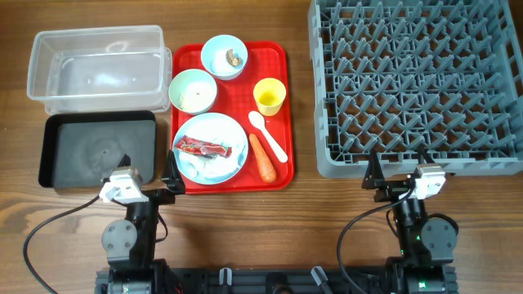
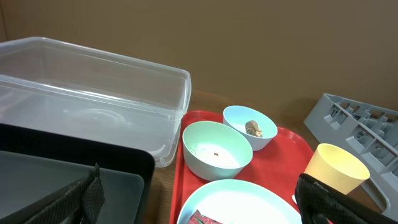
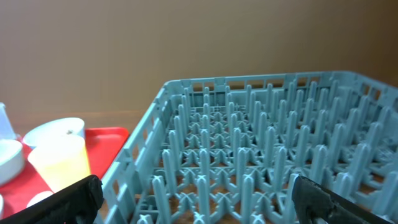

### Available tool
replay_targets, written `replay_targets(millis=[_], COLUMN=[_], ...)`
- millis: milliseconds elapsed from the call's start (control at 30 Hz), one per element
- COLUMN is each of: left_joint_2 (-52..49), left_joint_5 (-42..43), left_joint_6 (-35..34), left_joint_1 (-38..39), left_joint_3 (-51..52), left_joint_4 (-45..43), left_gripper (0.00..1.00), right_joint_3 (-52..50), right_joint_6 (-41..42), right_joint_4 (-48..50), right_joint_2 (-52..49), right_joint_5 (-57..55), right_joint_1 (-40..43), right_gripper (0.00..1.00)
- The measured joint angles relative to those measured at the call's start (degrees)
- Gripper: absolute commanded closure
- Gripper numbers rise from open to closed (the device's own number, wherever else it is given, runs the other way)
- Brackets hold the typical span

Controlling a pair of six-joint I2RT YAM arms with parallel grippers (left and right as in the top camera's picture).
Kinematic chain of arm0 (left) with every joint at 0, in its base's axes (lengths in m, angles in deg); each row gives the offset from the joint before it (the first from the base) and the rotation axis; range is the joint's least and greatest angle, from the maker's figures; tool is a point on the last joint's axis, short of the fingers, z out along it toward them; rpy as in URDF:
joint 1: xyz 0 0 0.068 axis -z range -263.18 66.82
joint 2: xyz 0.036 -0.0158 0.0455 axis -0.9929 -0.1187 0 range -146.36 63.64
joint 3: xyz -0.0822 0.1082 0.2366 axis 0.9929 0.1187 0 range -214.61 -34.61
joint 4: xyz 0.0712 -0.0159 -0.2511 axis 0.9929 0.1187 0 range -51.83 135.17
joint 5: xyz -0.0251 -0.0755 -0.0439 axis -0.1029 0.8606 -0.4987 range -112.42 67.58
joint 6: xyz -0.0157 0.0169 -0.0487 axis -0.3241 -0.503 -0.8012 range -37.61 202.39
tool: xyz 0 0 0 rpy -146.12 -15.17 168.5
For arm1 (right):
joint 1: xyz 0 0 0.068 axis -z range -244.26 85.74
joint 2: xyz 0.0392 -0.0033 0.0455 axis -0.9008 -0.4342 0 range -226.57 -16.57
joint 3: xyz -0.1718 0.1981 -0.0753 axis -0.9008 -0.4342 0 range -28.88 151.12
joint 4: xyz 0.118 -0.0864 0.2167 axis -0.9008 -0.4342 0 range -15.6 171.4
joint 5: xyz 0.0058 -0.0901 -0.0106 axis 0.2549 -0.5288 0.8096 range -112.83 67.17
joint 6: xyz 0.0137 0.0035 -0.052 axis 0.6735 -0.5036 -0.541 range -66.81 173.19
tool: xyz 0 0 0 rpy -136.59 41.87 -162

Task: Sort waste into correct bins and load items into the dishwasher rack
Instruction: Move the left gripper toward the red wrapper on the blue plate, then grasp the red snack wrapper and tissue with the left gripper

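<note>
A wooden table [image 1: 245,237] with brown grain fills the overhead view, and both wrist views end at a plain brown wall [image 2: 249,37] behind it. At the far left stands the clear tub [image 1: 98,73], with the black tray [image 1: 90,151] just in front of it, nearer the robot. The red tray [image 1: 278,57] lies in the middle of the table and carries the waste and dishes: a blue bowl [image 1: 211,51] holding a brownish scrap, a green bowl [image 1: 184,82] with a small speck inside, a yellow cup [image 1: 270,96], a white spoon [image 1: 268,135], a carrot [image 1: 261,157], and a blue plate [image 1: 233,135] bearing the red wrapper [image 1: 200,147] and some tissue [image 1: 194,168]. The grey rack [image 1: 417,82] (the biggest thing here) takes up the right side, pegs upright. The left gripper [image 1: 148,166] hovers by the near corner of the black tray and the red tray's edge, fingers spread wide and holding nothing. The right gripper [image 1: 399,167] sits at the rack's near wall, its fingers likewise wide apart and bare.
</note>
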Motion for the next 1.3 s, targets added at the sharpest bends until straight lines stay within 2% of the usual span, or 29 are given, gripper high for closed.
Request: replay_targets(millis=[200, 300, 333, 433, 600, 700, 800, 1033, 1167, 1300], left_joint_2=[0.0, 0.0, -0.1, 0.1, -3.3, -13.0, -22.7, -52.6, -66.9, -78.3], left_joint_5=[1.5, 6.5, 9.0, 13.7, 16.8, 18.8, 22.4, 25.9, 21.4, 19.4], left_joint_6=[0.0, 0.0, 0.0, -0.6, -1.4, -1.7, -1.9, 0.4, 2.7, 2.7], left_joint_1=[0.0, 0.0, 0.0, 0.1, 0.0, 0.1, 0.1, 3.1, 10.7, 16.2], left_joint_3=[0.0, 0.2, 0.2, -0.5, -7.9, -17.5, -27.0, -56.9, -66.2, -66.7], left_joint_4=[-2.1, -7.0, -11.0, -18.0, -14.8, -9.0, -1.7, 29.2, 39.4, 41.8], left_gripper=[0.0, 0.0, 0.0, 0.0, 0.0, 0.0, 0.0, 0.0, 0.0, 0.0], right_joint_3=[0.0, 0.0, 0.1, 2.0, 12.9, 22.8, 32.3, 55.2, 59.1, 59.1], right_joint_6=[6.7, 7.6, 7.6, 7.8, 7.1, 6.0, 5.2, 2.8, 2.4, 3.3], right_joint_4=[10.4, 16.8, 18.5, 18.9, 16.9, 10.9, 0.8, -25.1, -27.6, -28.3], right_joint_2=[0.0, -0.1, 0.0, -0.6, -10.4, -21.2, -30.2, -49.6, -56.2, -61.1], right_joint_5=[5.2, 10.7, 12.3, 15.6, 18.6, 21.2, 23.6, 25.8, 26.7, 27.4], right_joint_1=[0.0, 0.0, 0.0, 0.0, 0.0, 0.0, 0.0, 0.0, 0.0, 0.0], right_gripper=[0.0, 0.0, 0.0, 0.0, 0.0, 0.0, 0.0, 0.0, 0.0, 0.0])
